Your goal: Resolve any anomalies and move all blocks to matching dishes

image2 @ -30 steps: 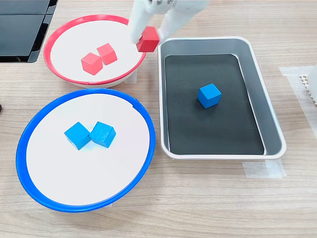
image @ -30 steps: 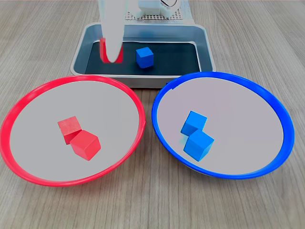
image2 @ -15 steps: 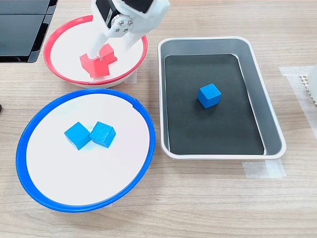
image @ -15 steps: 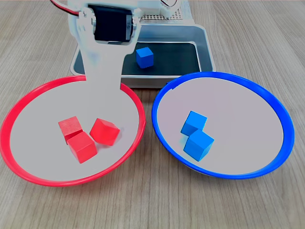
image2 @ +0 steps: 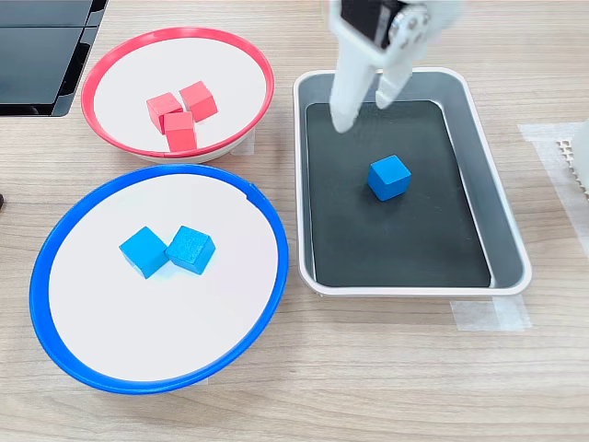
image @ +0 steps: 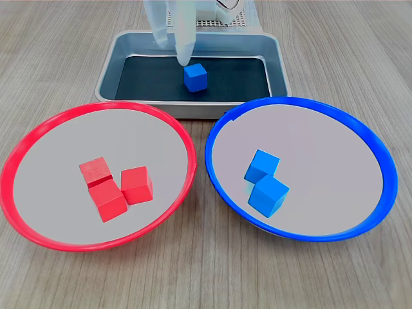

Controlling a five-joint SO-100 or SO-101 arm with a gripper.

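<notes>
Second exterior view shows my tool [image2: 362, 109] hanging over the silver tray [image2: 508, 226], its two white fingers [image2: 348, 90] spread apart and gripping nothing. Its tips sit above the tray's black floor, near the single blue block [image2: 389, 177] but apart from it, toward the second exterior view's upper left of that block. In the first exterior view the tool [image: 174, 48] points down just above and left of the same blue block [image: 196, 77].

Three red blocks [image2: 179, 113] lie clustered in the red-rimmed dish [image2: 258, 69]; in the first exterior view they [image: 114, 188] touch one another near the dish's middle. Two blue blocks [image2: 167, 250] sit side by side, touching, in the blue-rimmed dish [image2: 267, 304]. Both dishes and the tray rest on the wooden tabletop [image2: 386, 368].
</notes>
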